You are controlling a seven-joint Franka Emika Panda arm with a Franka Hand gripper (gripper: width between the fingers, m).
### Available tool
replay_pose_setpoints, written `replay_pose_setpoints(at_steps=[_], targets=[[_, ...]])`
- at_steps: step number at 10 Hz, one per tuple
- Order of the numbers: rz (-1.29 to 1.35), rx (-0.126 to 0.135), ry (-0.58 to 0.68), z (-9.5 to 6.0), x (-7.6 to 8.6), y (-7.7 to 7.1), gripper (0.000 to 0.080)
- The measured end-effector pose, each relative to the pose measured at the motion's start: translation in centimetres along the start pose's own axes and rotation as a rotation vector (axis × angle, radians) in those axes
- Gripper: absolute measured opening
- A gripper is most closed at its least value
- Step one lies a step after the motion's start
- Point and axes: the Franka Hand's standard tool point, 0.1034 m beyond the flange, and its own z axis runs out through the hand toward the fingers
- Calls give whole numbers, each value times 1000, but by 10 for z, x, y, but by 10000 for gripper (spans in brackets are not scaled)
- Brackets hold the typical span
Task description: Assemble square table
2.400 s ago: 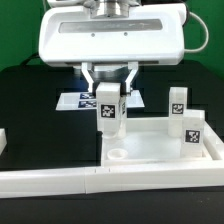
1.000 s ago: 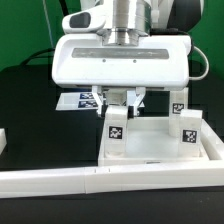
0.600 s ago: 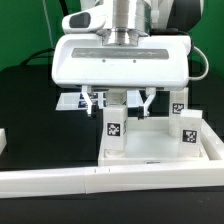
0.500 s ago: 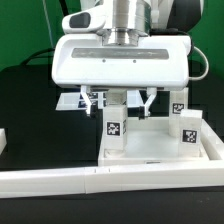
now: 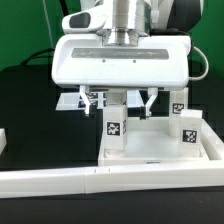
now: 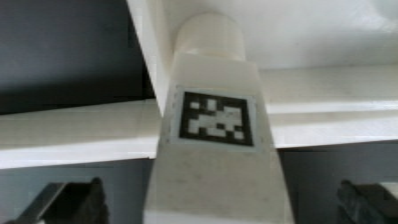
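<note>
The white square table top (image 5: 160, 150) lies flat inside the rail. A white tagged leg post (image 5: 117, 125) stands upright on the top's near corner at the exterior view's left. My gripper (image 5: 120, 102) is open just above it, its fingers (image 5: 92, 100) spread on both sides of the post and apart from it. In the wrist view the post (image 6: 217, 110) fills the middle, with both dark fingertips (image 6: 71, 200) well off its sides. Two more leg posts (image 5: 178, 104) (image 5: 188, 131) stand on the top's side at the exterior view's right.
The long white L-shaped rail (image 5: 90, 181) runs along the front and up the exterior view's right side (image 5: 214, 150). The marker board (image 5: 70, 101) lies behind the top on the black table. A small white piece (image 5: 3, 140) sits at the exterior view's left edge.
My gripper came down with the leg post and set it on the top's near corner. The jaws then opened and let go. In the last half second nothing has moved.
</note>
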Motion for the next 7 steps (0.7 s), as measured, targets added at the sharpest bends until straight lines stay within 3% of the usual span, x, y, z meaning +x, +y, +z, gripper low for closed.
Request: replay_pose_setpoints(at_steps=[2, 4, 7], targets=[[40, 12, -101, -2, -3, 15, 649], [71, 51, -220, -3, 0, 17, 649], [114, 115, -498, -4, -5, -5, 649]])
